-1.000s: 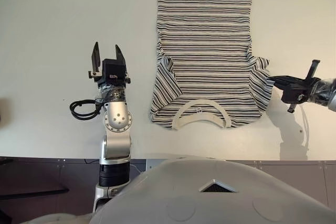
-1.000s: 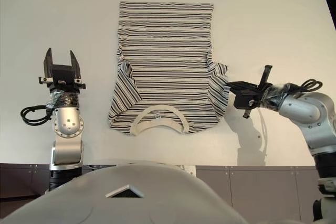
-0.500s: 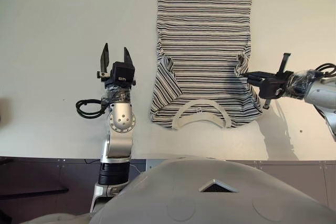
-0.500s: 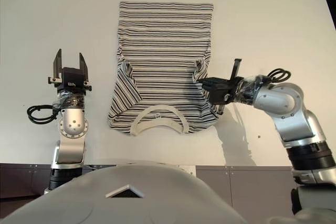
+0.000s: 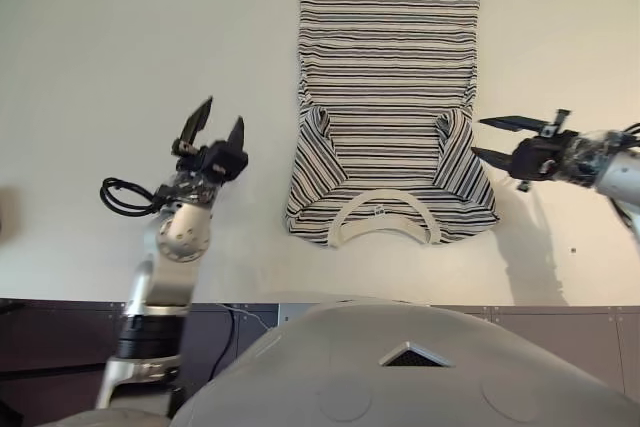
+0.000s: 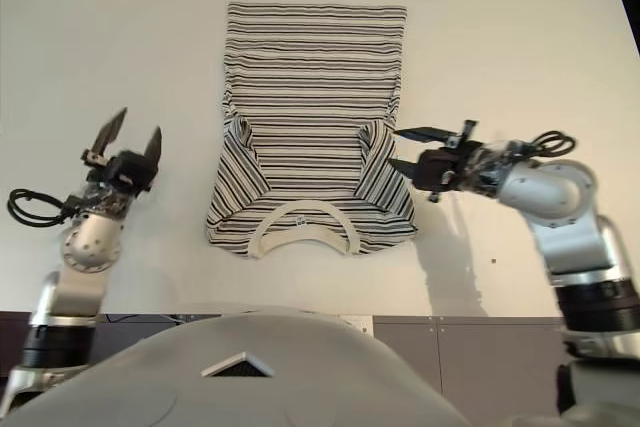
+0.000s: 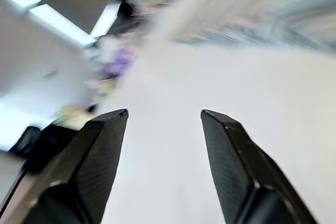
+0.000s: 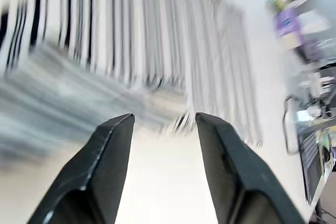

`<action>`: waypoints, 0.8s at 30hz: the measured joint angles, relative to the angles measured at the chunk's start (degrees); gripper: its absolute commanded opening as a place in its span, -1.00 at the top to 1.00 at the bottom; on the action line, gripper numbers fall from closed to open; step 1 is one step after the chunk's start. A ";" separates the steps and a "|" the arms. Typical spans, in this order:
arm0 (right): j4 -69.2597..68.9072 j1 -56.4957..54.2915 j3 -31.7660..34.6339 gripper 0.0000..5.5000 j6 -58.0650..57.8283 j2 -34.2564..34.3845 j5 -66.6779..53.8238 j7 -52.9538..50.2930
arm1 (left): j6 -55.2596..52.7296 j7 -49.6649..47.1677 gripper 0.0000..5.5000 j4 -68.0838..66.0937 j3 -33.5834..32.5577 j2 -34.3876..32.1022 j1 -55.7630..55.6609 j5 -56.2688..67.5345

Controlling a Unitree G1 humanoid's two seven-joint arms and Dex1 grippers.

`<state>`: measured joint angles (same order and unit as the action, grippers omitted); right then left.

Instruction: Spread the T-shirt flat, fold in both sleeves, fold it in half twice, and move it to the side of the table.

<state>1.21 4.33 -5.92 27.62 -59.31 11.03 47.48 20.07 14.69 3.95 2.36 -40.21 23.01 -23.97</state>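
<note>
While T-shirt point(image 5: 388, 77) lies sleeves-in, left hand point(image 5: 222, 114) and right hand point(image 5: 479, 137) flank its edges, both open, empty.

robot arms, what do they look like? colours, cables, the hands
The left arm and right arm are silver-grey metal with round joint housings and shiny wrapping at the wrists. A looped black cable sits by each wrist. The left hand and right hand are black, each with two tapered fingers that have a fine woven texture.
</note>
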 measured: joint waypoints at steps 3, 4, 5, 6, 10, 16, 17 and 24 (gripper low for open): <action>0.59 4.41 -0.25 -0.16 5.50 -4.87 1.41 3.64 | 6.44 12.53 -0.23 -1.62 0.12 -11.22 -0.58 7.26; -1.14 6.23 -0.49 -0.18 6.20 -5.33 1.03 4.42 | 7.81 15.40 -0.29 -1.78 0.59 -13.51 -1.14 8.09; -3.22 7.67 -1.05 -0.18 7.56 -5.59 0.24 4.92 | 9.63 18.32 -0.32 -1.88 1.78 -16.17 -2.55 8.12; -4.31 8.32 -1.53 -0.18 8.47 -5.59 0.04 5.08 | 10.78 19.85 -0.35 -2.08 2.54 -17.02 -3.89 8.10; -4.65 8.94 -2.64 -0.18 14.03 -5.03 -0.15 4.63 | 14.40 22.22 -0.37 -1.18 6.91 -16.48 -7.47 8.09; -2.23 6.03 -3.96 -0.18 16.47 -2.62 0.78 2.66 | 18.28 22.97 -0.37 -1.94 11.52 -15.73 -10.41 7.95; -1.46 5.55 -4.22 -0.18 16.94 -2.17 1.29 2.20 | 19.01 22.85 -0.37 -2.33 11.91 -15.33 -10.59 7.96; -0.31 5.64 -4.26 -0.01 17.44 -2.23 2.24 1.64 | 21.82 22.73 -0.39 -2.99 14.28 -15.05 -11.30 8.19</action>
<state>0.90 9.96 -10.18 45.06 -61.54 13.27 49.12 41.89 37.43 0.96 16.64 -55.26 11.70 -15.78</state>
